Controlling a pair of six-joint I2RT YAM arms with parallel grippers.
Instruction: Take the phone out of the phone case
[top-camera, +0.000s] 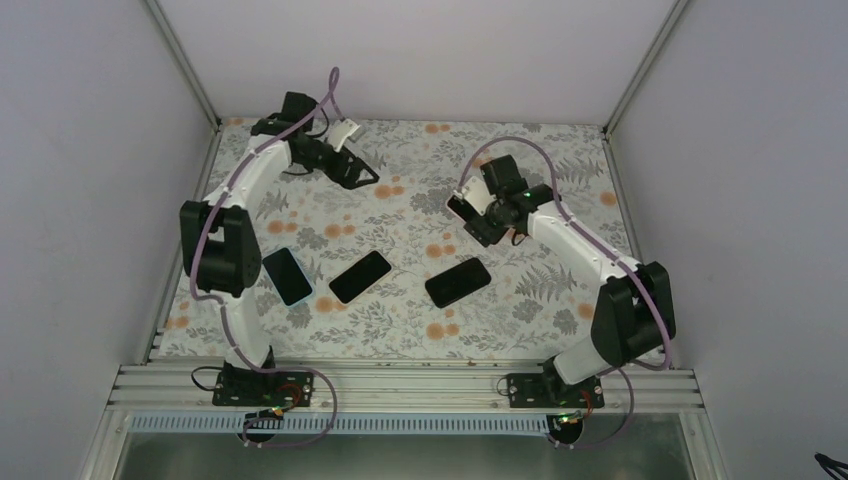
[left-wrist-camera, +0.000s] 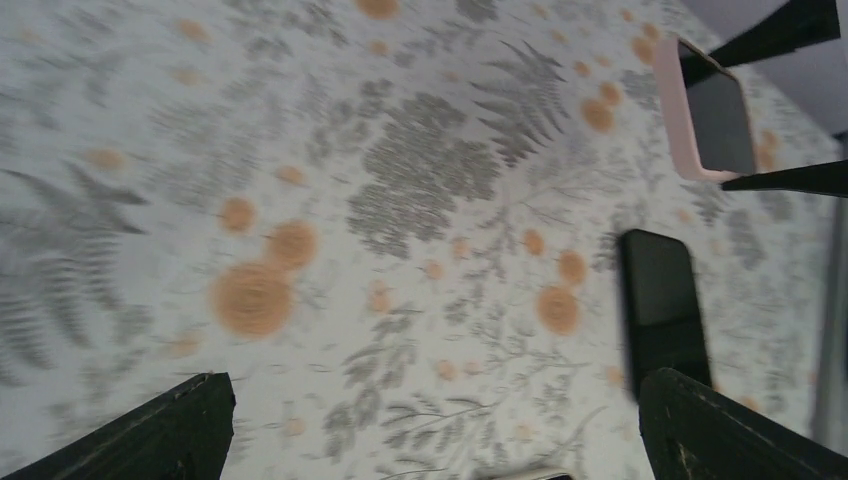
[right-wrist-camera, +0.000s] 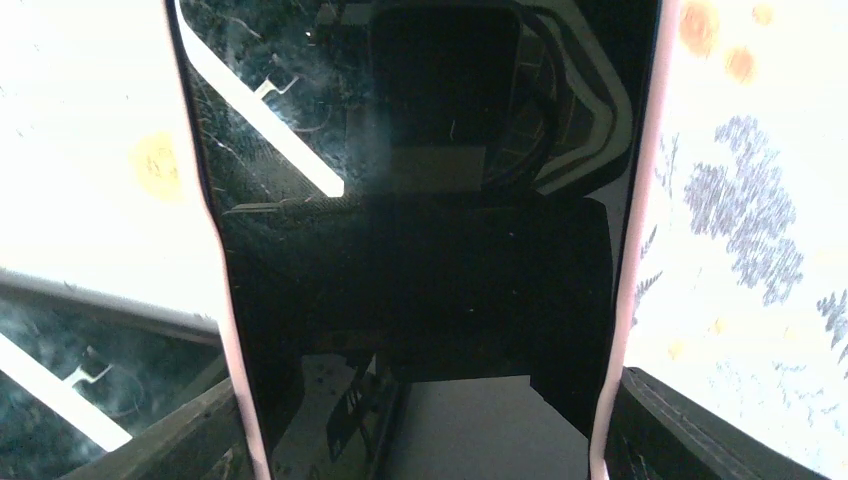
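Nearest my right wrist lens was the phone (right-wrist-camera: 420, 250). Its dark glass filled the view and mirrored the rig, and the pink phone case (right-wrist-camera: 638, 200) showed as a thin rim down both long sides, so the phone sat fully in the case and nothing had been parted yet. The right gripper (right-wrist-camera: 420, 405) was clamped across the case's long edges, a finger at each side. I judged that hold was chosen to pin the case and leave the screen face and corners free for the other arm. From overhead the case appeared raised off the desk (top-camera: 570, 300), though I could not be sure of the gap. The left gripper (left-wrist-camera: 430, 430) stood well to the left of the case and further back, its fingers spread wide with nothing between them, its camera looking across at the case. A row of three loose phones (top-camera: 360, 276) lay nearer me than the case, none touching it. My guess was that the left gripper needed to close in on the case next and peel a corner.
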